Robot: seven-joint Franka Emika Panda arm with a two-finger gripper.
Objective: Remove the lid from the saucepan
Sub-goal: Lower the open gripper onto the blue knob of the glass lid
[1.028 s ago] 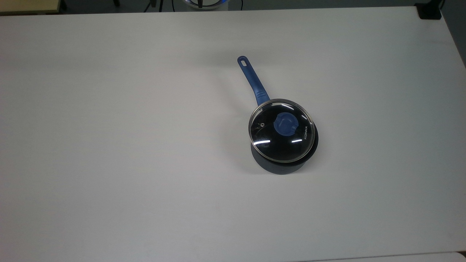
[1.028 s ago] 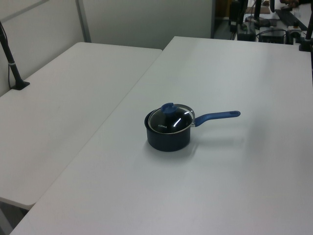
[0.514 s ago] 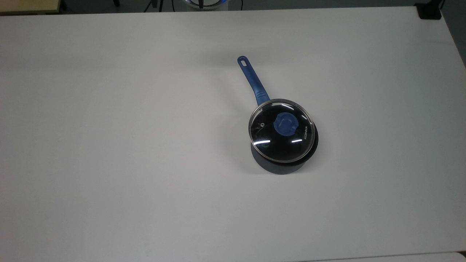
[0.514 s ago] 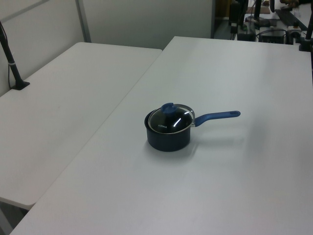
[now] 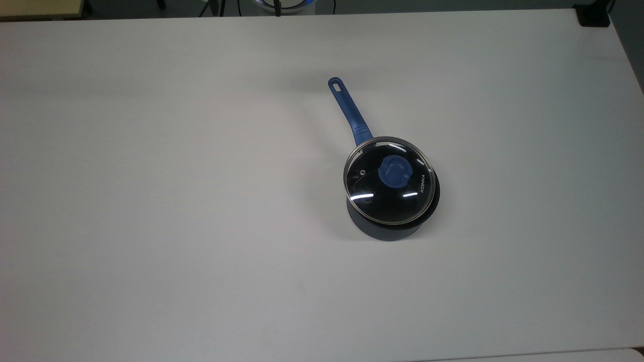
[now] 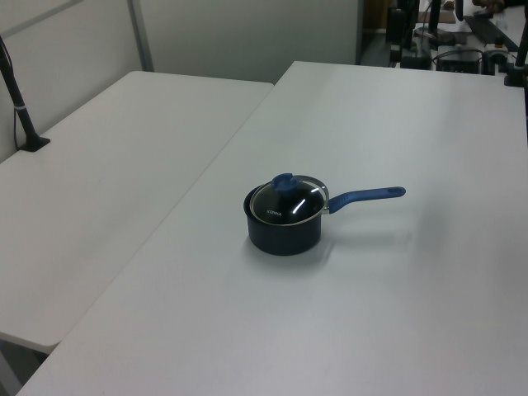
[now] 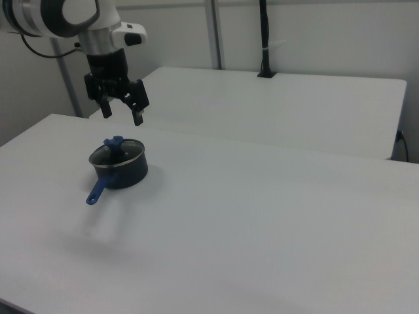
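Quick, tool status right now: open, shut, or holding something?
Tool: open, holding nothing, hanging high off to the side of the saucepan, whose lid is on.

Arm entering from the right view's upper left, wrist vertical, gripper [image 7: 121, 114] pointing down, fingers spread apart, nothing held

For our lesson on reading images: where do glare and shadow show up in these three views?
Top view: two bright streaks of glare on the lid, and a soft shadow near the handle's tip. Left view: one streak on the glass, shadow beside the saucepan. Right view: faint shadow on the table below the saucepan.
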